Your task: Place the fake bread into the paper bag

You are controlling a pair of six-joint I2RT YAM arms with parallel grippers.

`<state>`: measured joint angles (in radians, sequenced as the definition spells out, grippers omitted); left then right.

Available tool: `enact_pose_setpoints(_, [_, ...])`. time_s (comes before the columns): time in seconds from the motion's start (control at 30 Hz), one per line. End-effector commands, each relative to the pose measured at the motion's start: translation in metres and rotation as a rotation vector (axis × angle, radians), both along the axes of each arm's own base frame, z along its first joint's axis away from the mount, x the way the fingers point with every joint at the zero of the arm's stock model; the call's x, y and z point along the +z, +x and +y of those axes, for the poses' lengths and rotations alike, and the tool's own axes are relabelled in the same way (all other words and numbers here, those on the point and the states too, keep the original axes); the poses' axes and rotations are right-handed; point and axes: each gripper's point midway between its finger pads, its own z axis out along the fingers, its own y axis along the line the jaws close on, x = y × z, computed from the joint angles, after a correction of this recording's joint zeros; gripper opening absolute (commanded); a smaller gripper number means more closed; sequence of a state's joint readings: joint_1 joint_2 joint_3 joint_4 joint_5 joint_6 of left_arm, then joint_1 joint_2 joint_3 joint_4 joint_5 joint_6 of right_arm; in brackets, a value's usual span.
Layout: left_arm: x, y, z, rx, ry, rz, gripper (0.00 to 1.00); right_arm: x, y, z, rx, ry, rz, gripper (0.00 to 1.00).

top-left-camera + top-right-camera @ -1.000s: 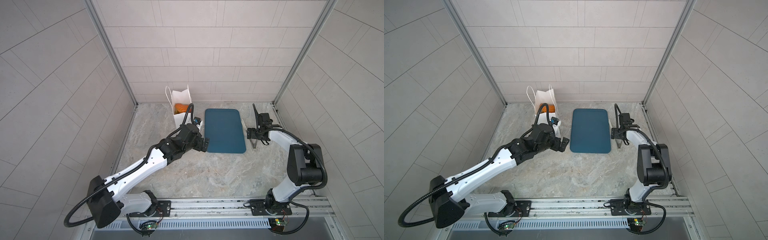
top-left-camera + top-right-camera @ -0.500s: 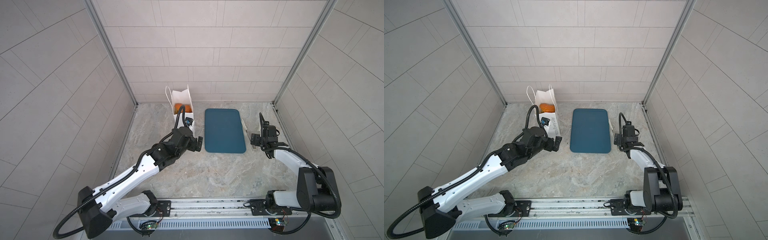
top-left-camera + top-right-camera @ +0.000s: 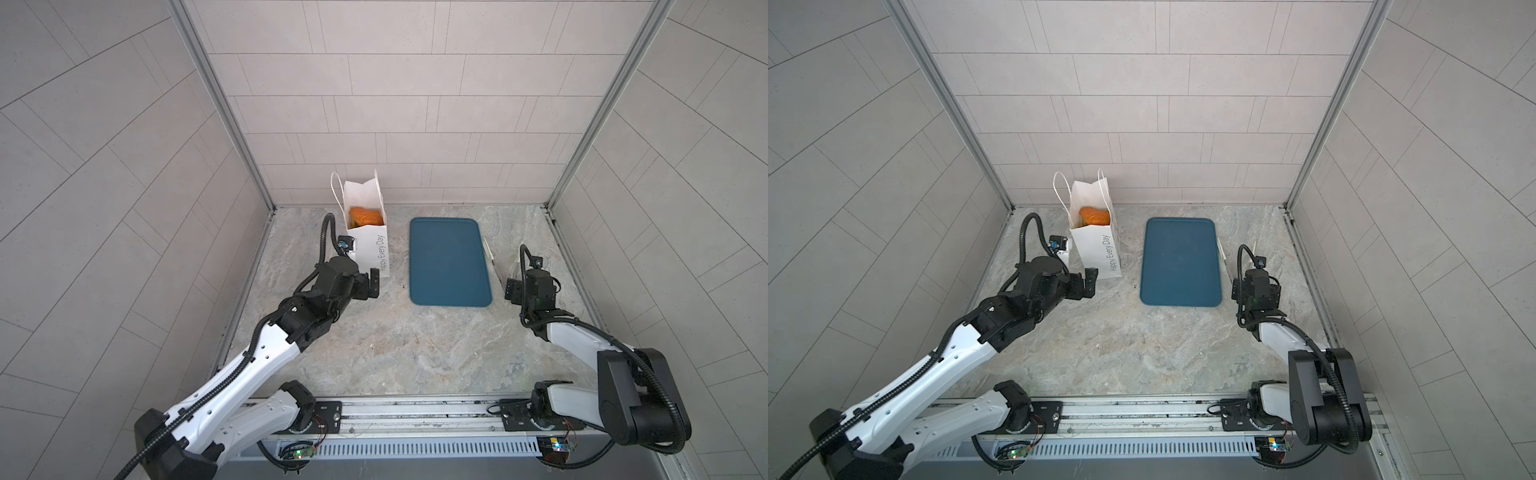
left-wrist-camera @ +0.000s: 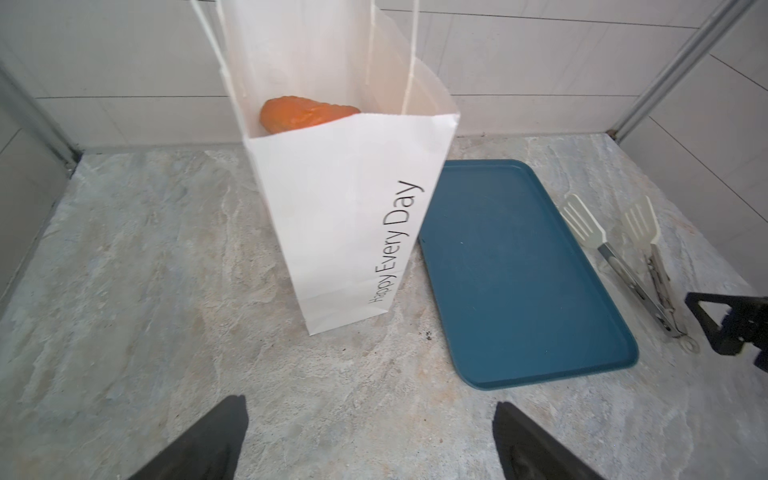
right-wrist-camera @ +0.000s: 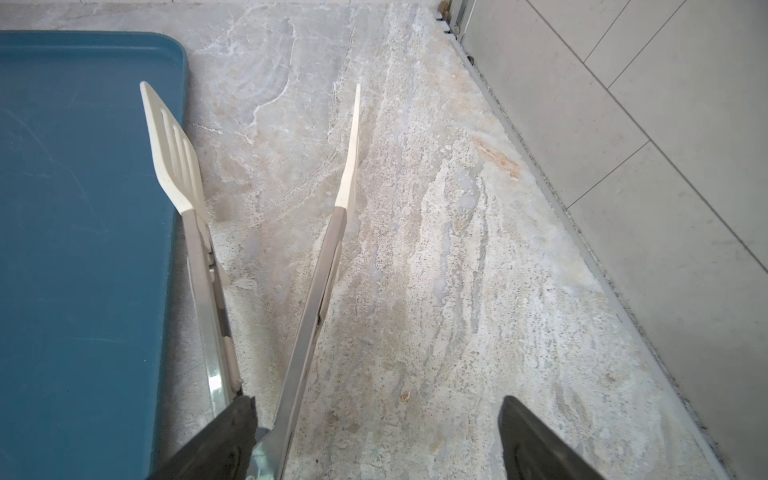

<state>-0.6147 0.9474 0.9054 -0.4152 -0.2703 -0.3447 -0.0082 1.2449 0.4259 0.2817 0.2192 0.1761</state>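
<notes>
I have the left arm (image 3: 266,357) stretched long and low from its base, white forearm running into the black wrist, a cable (image 3: 326,232) looping up behind it. The left gripper (image 4: 372,415) points forward and slightly down; both fingers (image 4: 216,436) show at the edge of its wrist view, spread wide. My right arm (image 3: 582,340) is folded tighter, elbow drawn back near its base, white forearm reaching forward to the wrist. The right gripper (image 5: 380,411) tips downward, its jaws standing well apart too. In both top views I can make out only one dark finger (image 3: 510,287) ahead of that wrist, on its inner side.
</notes>
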Motion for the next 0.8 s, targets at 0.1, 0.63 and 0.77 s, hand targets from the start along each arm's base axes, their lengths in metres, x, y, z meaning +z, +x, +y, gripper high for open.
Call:
enact_pose_setpoints(0.1, [-0.015,-0.002,0.041,0.147,0.027,0.033,1.00,0.024,0.012,-0.004,-0.016,-0.045,-0.123,0.93])
enact_pose_setpoints(0.63, [-0.029,0.004,0.105,0.410,0.117,0.001,1.00,0.018,0.044,0.024,0.039,-0.199,-0.159,1.00])
enact_pose_setpoints(0.77, [-0.025,0.005,0.124,0.488,0.165,-0.041,1.00,0.015,0.047,0.022,0.044,-0.174,-0.140,1.00])
